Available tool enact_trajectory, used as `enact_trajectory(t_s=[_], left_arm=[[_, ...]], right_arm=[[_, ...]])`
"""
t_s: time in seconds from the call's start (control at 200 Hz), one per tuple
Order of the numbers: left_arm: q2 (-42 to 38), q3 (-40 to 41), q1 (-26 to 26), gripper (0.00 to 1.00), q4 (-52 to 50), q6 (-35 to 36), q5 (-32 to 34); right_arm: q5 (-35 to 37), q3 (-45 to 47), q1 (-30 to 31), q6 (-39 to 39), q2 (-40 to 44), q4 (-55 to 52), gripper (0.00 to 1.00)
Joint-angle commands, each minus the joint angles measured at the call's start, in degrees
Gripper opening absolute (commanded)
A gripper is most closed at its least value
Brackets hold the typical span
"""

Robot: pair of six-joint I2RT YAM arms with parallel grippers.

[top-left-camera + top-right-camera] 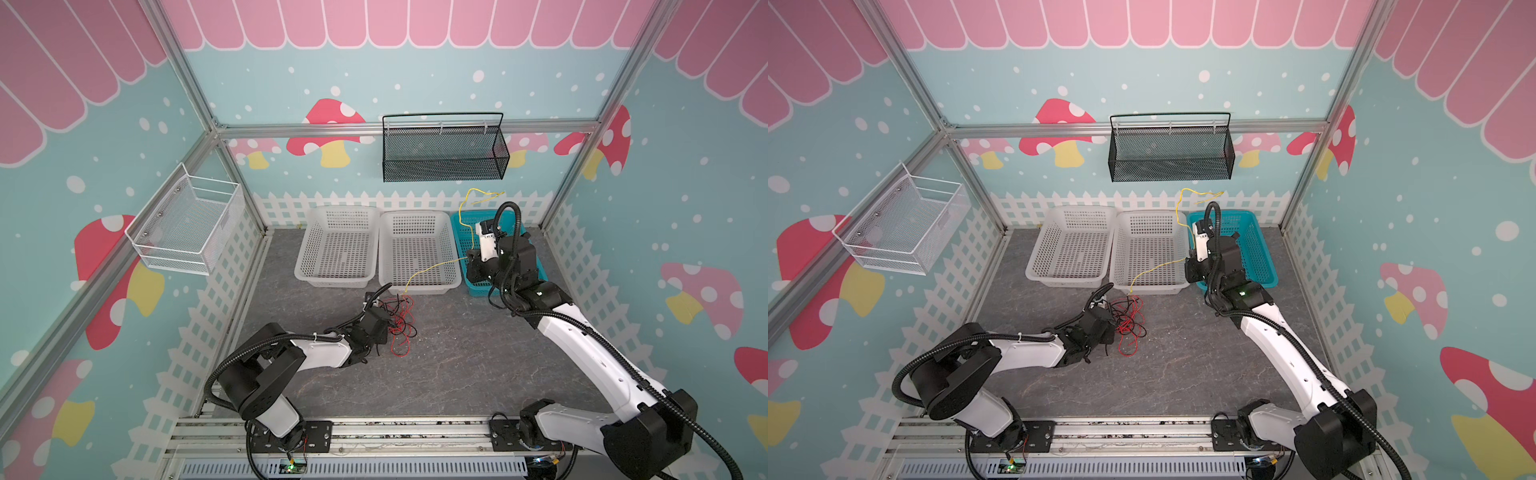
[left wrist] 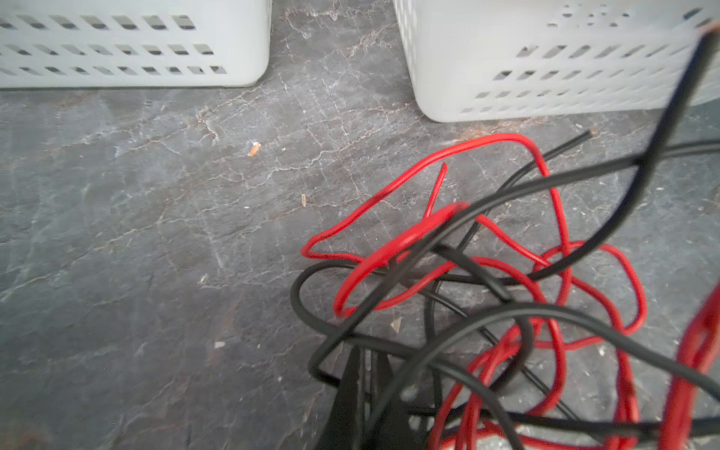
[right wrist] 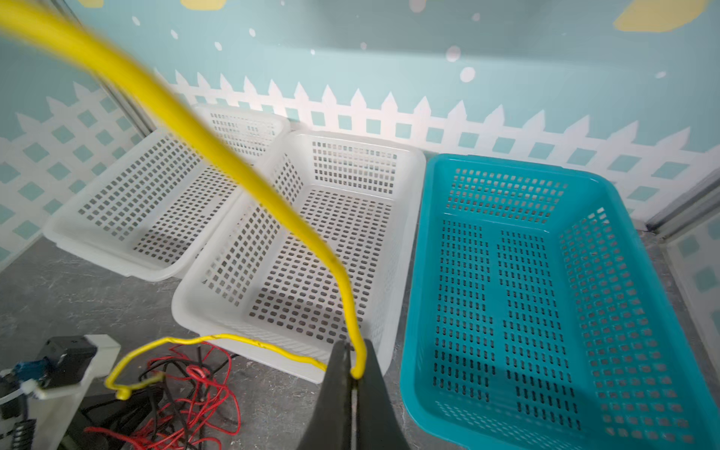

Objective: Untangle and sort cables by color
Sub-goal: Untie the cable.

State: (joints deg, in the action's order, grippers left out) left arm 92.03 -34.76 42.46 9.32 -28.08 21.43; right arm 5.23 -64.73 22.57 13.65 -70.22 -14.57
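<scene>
The right wrist view shows right gripper (image 3: 352, 376) clamped on yellow cable (image 3: 243, 173) — left gripper (image 2: 368, 362) closed amid red-black cable tangle (image 2: 487, 296).

There are 2 white baskets (image 1: 336, 249) (image 1: 417, 249), 1 teal basket (image 1: 1256, 253), 2 wall racks (image 1: 444, 153) (image 1: 187, 226) and 1 yellow cable (image 3: 233, 163).
</scene>
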Motion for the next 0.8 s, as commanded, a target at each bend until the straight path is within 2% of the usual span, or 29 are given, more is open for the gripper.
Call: enact_trajectory(t_s=[0.0,0.25,0.56,0.795], left_arm=[[-1.82,1.34,0.16,0.0,0.89,0.42,-0.37],[-4.89,2.83,0.17,0.0,4.18,2.04,-1.21],[-5.56,3.33,0.17,0.0,5.68,2.31,-1.73],[-5.56,3.42,0.17,0.0,7.11,2.76,-2.27]], right_arm=[[6.34,-2.64,-1.13,-2.29,-1.63,-4.39,0.0],[14.66,-7.34,-7.31,-5.19,-3.94,-7.47,0.0],[20.17,-12.19,-12.72,-7.58,-6.06,-7.8,0.0],[27.0,-13.45,-15.82,-9.99,-12.28,-5.58,0.0]])
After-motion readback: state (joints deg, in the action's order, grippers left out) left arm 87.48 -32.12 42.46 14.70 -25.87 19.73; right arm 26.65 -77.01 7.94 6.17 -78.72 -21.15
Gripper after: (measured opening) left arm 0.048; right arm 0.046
